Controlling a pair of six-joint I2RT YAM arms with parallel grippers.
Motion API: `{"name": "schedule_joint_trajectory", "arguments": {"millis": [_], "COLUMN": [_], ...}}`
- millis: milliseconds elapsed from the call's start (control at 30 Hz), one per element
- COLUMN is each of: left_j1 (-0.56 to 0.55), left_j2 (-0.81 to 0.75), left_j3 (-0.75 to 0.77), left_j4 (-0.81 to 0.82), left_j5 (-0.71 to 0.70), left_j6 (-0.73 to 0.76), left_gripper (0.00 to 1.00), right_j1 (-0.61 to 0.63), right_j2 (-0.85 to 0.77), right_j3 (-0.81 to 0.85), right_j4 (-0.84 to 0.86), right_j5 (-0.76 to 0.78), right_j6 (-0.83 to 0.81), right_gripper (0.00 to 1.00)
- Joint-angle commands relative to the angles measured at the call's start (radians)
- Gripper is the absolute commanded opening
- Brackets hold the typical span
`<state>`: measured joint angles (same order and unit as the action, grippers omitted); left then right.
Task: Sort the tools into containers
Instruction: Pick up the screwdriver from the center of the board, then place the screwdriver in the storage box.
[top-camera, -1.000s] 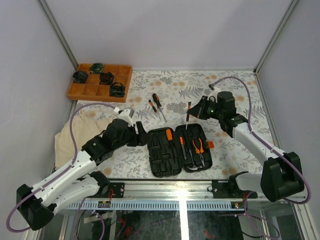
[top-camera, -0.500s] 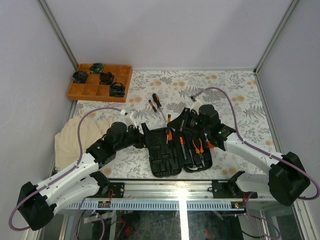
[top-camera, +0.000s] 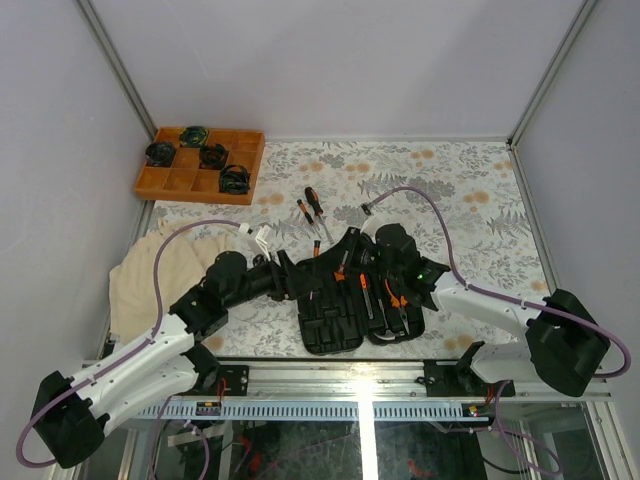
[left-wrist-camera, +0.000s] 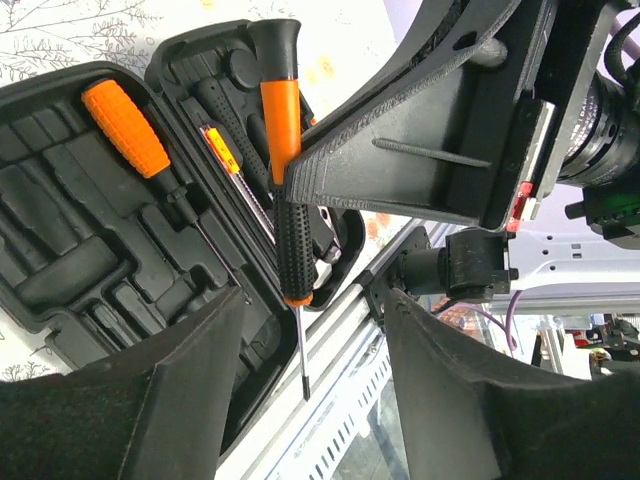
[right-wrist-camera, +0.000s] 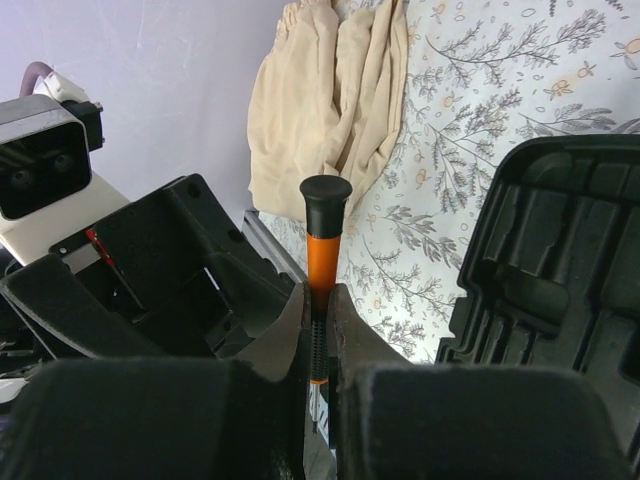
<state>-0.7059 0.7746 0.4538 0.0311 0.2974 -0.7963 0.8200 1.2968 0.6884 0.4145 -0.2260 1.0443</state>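
Note:
The black tool case lies open near the table's front edge, with pliers and an orange-handled screwdriver in its slots. My right gripper is shut on another screwdriver and holds it above the case. In the left wrist view this screwdriver hangs with its thin shaft down. My left gripper is open, a finger on either side of the shaft's tip, touching nothing. In the top view the left gripper sits at the case's left edge. Two more screwdrivers lie on the table behind the case.
An orange gridded tray with several coiled black-green items stands at the back left. A beige cloth lies bunched at the left, under my left arm. The metal frame rail runs along the front edge.
My right arm has swung left with the screwdriver, from behind the case's right half to over it. My left gripper has moved right, up to the case and the hanging shaft.

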Motion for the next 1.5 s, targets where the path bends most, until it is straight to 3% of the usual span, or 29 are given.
{"name": "schedule_joint_trajectory", "arguments": {"millis": [0, 300, 500, 633, 767, 900, 1467], "left_j1": [-0.001, -0.001, -0.001, -0.001, -0.001, -0.001, -0.002], "left_j2": [-0.009, 0.011, 0.018, 0.015, 0.013, 0.018, 0.034], "left_j3": [-0.007, 0.003, 0.007, 0.012, 0.016, 0.021, 0.018], "left_j4": [0.077, 0.070, 0.067, 0.046, 0.041, 0.039, 0.045], "left_j5": [0.020, 0.012, 0.009, -0.015, -0.022, -0.016, 0.023], "left_j6": [0.001, 0.006, 0.004, -0.004, -0.005, -0.004, 0.006], "left_gripper": [0.54, 0.33, 0.12, 0.03, 0.00, 0.00, 0.00], "right_j1": [0.026, 0.053, 0.066, 0.068, 0.068, 0.067, 0.069], "right_j2": [0.012, -0.004, -0.033, -0.050, -0.070, -0.059, 0.034], "right_j3": [0.043, 0.046, 0.036, 0.037, 0.030, 0.043, 0.059], "right_j4": [0.092, 0.070, 0.047, -0.002, -0.027, -0.028, 0.039], "right_j5": [0.028, 0.015, 0.025, 0.066, 0.132, 0.151, 0.114], "right_j6": [0.031, 0.035, 0.030, 0.010, 0.008, 0.000, 0.009], "right_gripper": [0.00, 0.00, 0.02, 0.10, 0.33, 0.43, 0.35]}}
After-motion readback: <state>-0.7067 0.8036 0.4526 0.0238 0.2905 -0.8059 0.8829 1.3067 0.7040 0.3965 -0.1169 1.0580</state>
